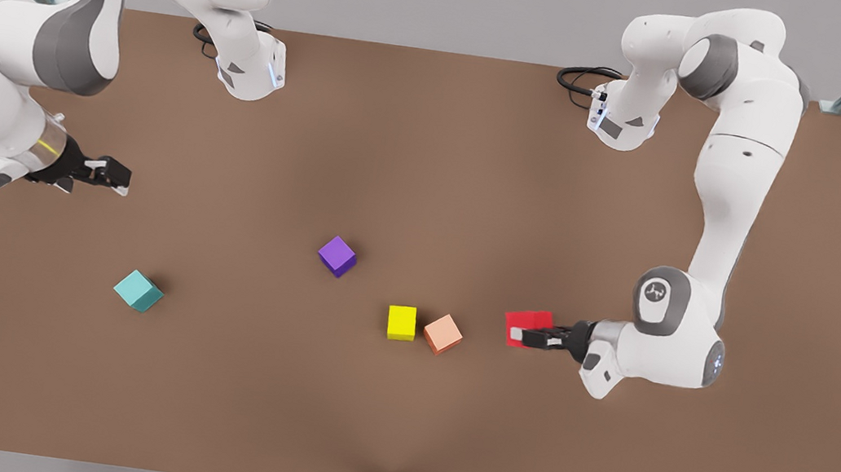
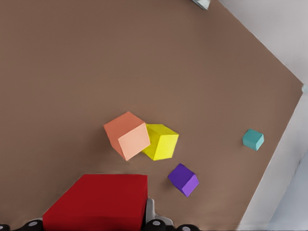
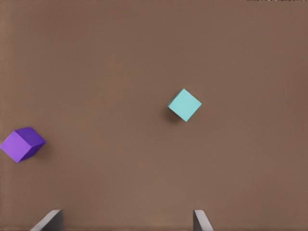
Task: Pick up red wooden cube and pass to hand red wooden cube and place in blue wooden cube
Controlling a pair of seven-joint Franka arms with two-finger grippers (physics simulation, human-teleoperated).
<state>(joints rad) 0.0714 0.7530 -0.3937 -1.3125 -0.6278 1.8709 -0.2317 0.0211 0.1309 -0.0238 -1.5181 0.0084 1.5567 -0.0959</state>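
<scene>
Your left claw (image 1: 518, 334), on the front view's right, is clenched on the red wooden cube (image 1: 528, 327) (the left wrist view shows it large between the fingers (image 2: 150, 211)), with the salmon cube (image 1: 443, 333) and the neighbouring yellow cube (image 1: 401, 322) close by. Your right claw (image 1: 118, 177) waits released at the front view's left, near that tabletop (image 1: 433, 147) edge. The blue wooden cube (image 1: 137, 290) sits below it, with bare room around. The purple cube (image 1: 337, 256) stands apart mid-table. You'll find no readable writing anywhere.
</scene>
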